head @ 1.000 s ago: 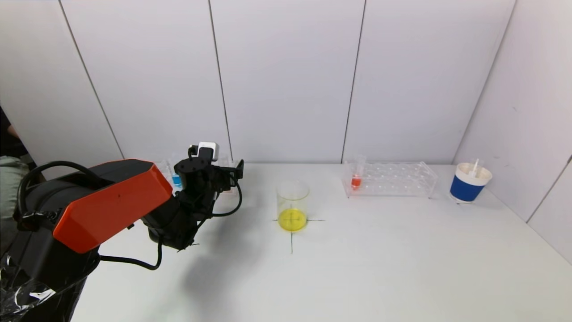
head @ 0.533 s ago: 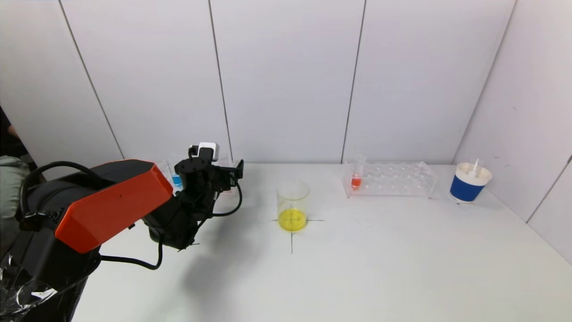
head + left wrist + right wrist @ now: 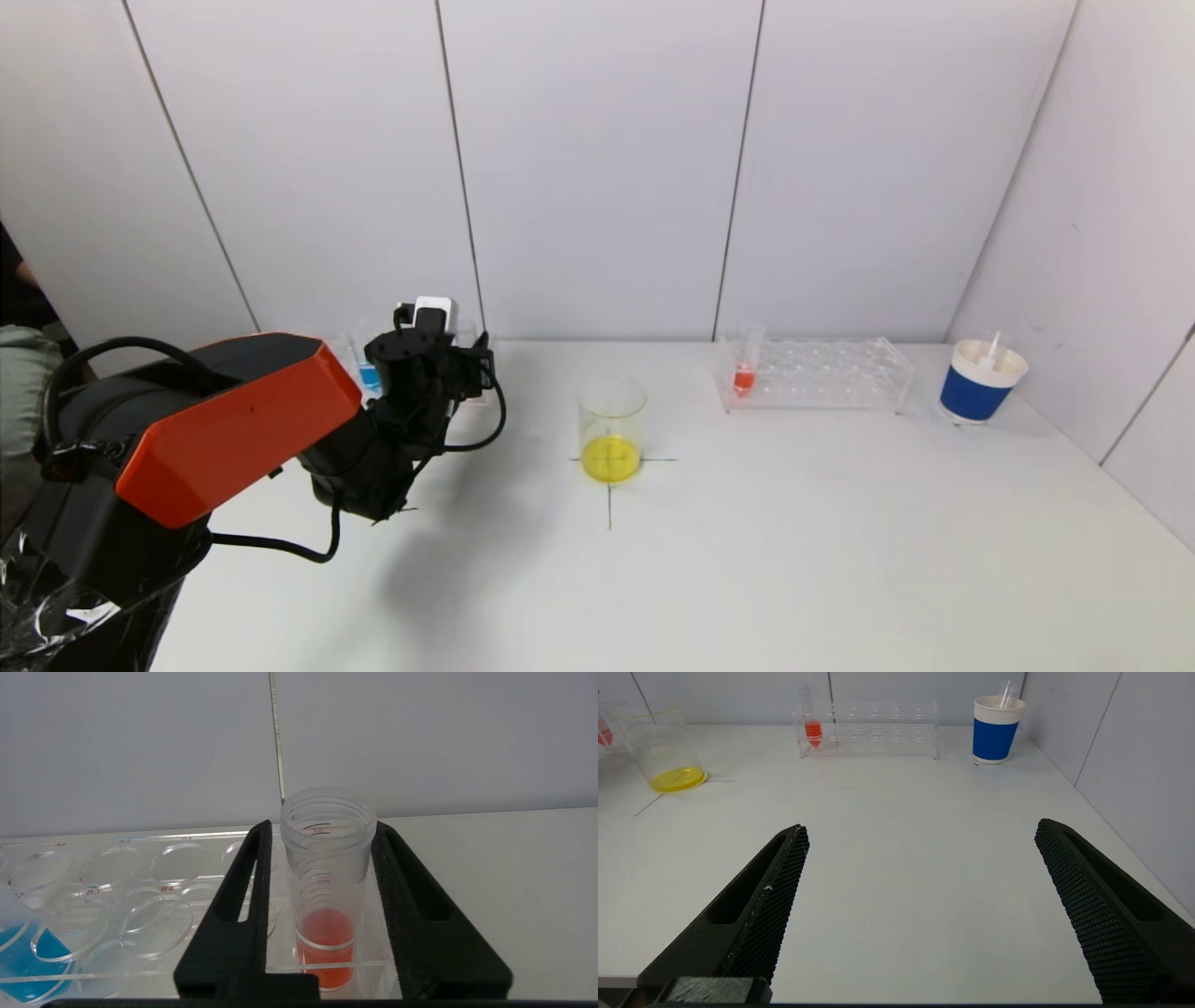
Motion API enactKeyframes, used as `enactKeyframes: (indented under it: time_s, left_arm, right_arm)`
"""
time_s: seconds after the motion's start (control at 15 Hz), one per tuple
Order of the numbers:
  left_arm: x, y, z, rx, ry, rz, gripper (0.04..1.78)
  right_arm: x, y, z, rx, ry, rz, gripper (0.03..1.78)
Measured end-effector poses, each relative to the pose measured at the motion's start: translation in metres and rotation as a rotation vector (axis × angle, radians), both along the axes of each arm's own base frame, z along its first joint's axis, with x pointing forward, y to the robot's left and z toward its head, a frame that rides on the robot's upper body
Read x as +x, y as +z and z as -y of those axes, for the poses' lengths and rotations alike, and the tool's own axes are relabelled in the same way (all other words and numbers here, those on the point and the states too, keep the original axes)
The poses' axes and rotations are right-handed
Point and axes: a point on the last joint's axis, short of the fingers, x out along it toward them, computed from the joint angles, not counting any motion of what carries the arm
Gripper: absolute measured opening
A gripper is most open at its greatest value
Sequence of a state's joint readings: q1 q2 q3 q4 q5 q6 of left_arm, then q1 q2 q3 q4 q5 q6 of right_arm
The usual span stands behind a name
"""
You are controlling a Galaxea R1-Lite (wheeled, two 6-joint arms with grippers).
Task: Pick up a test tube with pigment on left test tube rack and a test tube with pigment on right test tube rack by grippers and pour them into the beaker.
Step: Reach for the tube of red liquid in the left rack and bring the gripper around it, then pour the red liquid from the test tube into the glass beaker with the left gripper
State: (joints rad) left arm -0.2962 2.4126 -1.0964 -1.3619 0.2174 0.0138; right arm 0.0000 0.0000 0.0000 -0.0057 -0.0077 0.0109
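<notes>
Item: clear plastic test tube with red pigment (image 3: 327, 882), upright in the clear acrylic left rack (image 3: 140, 896), at its end nearest the glass beaker of yellow liquid (image 3: 611, 429). My left gripper (image 3: 322, 858) is closing around it, not yet gripping it. My right gripper (image 3: 920, 905) hangs spread wide over the white table (image 3: 896, 835).

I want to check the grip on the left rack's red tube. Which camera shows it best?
The left wrist view: the red tube stands in the left rack, between the closing fingers of the left gripper. The head view hides it behind that gripper. The right wrist view shows only a red sliver at the frame's edge.
</notes>
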Motion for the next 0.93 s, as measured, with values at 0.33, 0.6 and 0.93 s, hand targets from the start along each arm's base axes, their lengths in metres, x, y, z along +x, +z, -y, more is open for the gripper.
enactKeyframes:
  time_s: [0.33, 0.6, 0.93]
  left_arm:
    - [0.0003, 0.0000, -0.0003, -0.001, 0.000, 0.002, 0.44]
    - [0.0006, 0.0002, -0.0005, -0.001, 0.002, 0.002, 0.44]
    - [0.0003, 0.0035, -0.0007, -0.003, 0.006, 0.008, 0.44]
  right_arm:
    - [0.0000, 0.0000, 0.0000, 0.000, 0.000, 0.000, 1.76]
    - [0.0000, 0.0000, 0.0000, 0.000, 0.000, 0.000, 1.76]
    - [0.0000, 0.0000, 0.0000, 0.000, 0.000, 0.000, 1.76]
